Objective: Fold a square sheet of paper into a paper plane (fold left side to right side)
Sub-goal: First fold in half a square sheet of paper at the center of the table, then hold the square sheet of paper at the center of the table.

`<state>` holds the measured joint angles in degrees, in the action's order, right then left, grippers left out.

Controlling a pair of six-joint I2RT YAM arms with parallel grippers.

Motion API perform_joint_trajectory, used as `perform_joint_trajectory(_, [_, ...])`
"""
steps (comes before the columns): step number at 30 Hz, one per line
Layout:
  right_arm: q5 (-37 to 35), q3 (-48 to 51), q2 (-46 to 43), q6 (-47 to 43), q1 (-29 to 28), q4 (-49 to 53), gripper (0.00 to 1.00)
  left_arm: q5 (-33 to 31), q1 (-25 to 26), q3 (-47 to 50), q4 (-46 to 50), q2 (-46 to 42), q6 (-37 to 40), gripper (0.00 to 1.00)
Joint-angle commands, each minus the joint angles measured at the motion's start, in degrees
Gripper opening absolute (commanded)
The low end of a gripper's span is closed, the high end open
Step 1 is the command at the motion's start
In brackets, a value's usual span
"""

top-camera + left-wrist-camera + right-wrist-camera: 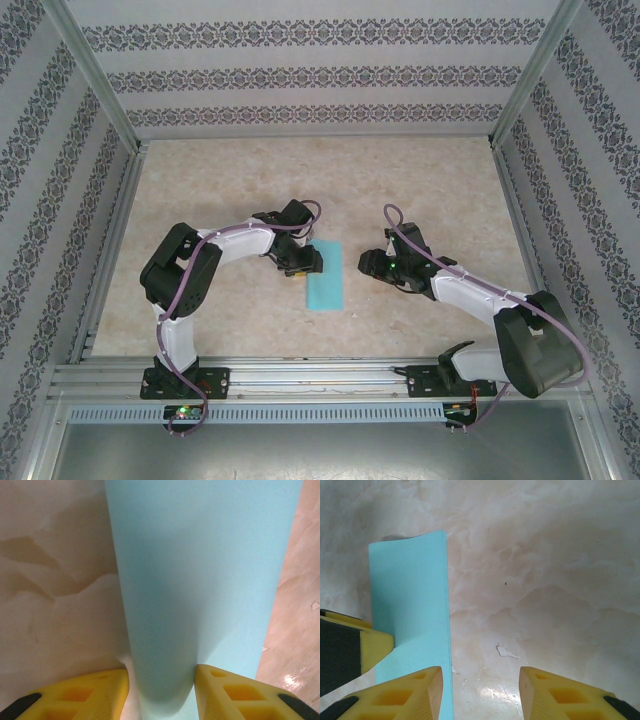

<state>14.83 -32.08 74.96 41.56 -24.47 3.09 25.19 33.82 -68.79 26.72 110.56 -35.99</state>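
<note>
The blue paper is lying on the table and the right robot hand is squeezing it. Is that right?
Not quite. The right gripper is not squeezing the blue paper: its jaws stand open over bare table, with the paper lying beside them. The right wrist view shows it. The paper does lie on the table.

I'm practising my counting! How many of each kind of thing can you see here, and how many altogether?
folded turquoise paper sheet: 1
robot arms: 2 (left arm, right arm)
Total: 3
</note>
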Motion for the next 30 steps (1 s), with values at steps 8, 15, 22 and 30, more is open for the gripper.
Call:
perform_joint_trajectory(8, [1.3,-1.0,0.9,-1.7,-0.1,0.9,0.45,-0.2,3.1,1.6,-1.7,8.2,2.2,0.43])
perform_joint_trajectory(15, [2.2,-2.1,2.3,-1.7,-1.0,0.9,0.45,0.1,3.1,1.2,-1.2,8.7,2.4,0.43])
perform_joint_trajectory(22, [2.3,-3.6,4.3,-1.8,-2.4,0.9,0.45,0.1,3.1,1.2,-1.2,8.8,2.3,0.44])
perform_joint_trajectory(30, [2.8,-4.4,5.2,-1.7,-3.1,0.7,0.45,-0.1,3.1,1.1,-0.9,8.8,2.5,0.44])
